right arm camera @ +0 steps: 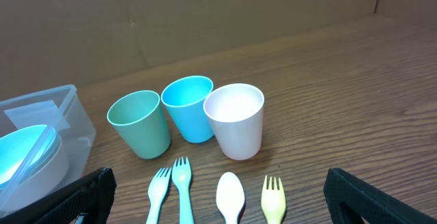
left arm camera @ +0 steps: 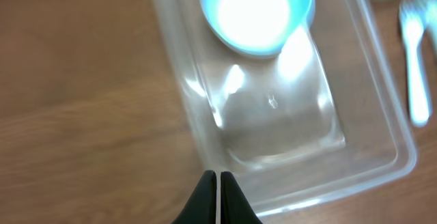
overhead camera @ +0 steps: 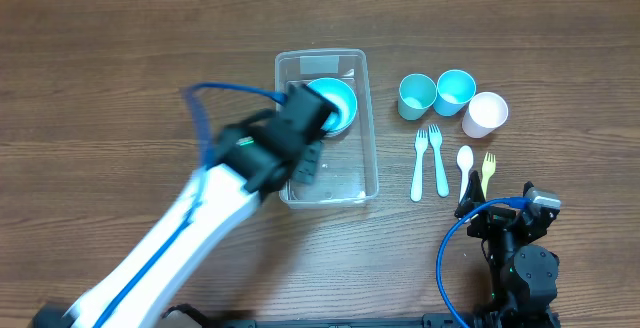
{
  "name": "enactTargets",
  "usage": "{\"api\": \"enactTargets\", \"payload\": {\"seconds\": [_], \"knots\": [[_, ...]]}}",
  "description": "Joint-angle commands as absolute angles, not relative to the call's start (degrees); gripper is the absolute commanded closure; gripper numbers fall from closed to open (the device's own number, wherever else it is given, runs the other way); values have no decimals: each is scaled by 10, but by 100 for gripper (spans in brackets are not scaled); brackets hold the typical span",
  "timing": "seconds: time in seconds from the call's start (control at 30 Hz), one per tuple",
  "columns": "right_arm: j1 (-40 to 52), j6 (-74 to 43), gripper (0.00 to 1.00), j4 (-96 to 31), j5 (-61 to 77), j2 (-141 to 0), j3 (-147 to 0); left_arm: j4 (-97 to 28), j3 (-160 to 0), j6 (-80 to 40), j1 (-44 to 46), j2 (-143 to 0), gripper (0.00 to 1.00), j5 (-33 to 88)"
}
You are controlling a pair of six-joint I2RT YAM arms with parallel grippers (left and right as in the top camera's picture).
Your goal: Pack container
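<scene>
Container (overhead camera: 368, 143): clear tub, mid-table, with a blue bowl (overhead camera: 337, 103) seated at its labelled end. Left gripper (left arm camera: 218, 180): jaws pressed together, holding nothing, poised over the tub's near rim; lift it straight up so you don't nudge the wall. Right gripper (overhead camera: 505, 216): jaws spread wide, empty, near the cutlery. Three cups (overhead camera: 455, 90), three forks (overhead camera: 421, 163), one spoon (overhead camera: 465, 160): outside the tub, unpacked; cups look your likeliest next pick.

Bowl (overhead camera: 338, 100) fills container (overhead camera: 372, 138) far end; near half free. Left arm (overhead camera: 180, 238) overhangs its near-left. Cups (overhead camera: 455, 88), cutlery (overhead camera: 420, 163) crowd right.
</scene>
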State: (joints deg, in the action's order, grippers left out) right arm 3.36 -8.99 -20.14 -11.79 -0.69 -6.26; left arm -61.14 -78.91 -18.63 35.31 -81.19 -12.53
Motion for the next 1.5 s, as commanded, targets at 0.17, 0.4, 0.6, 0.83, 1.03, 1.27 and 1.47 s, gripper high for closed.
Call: {"api": "enactTargets", "payload": {"seconds": [0.17, 0.4, 0.6, 0.83, 1.03, 1.27, 1.47], "knots": [[31, -89, 0, -198, -115, -3, -61, -650, -805, 185, 50, -678, 96, 196], [31, -89, 0, -198, -115, -3, -61, -691, -805, 347, 52, -679, 0, 307], [31, -89, 0, -198, -115, -3, -61, -723, -805, 343, 52, -681, 0, 295], [31, -89, 0, -200, 1, -3, -61, -761, -809, 347, 52, -603, 0, 307], [31, -202, 0, -200, 131, -6, -62, -790, -808, 347, 52, -594, 0, 279], [31, -161, 0, -198, 103, -178, -226, -789, -808, 347, 52, -609, 0, 279], [31, -160, 0, -316, 104, -541, -530, -789, -808, 347, 52, -611, 0, 279]]}}
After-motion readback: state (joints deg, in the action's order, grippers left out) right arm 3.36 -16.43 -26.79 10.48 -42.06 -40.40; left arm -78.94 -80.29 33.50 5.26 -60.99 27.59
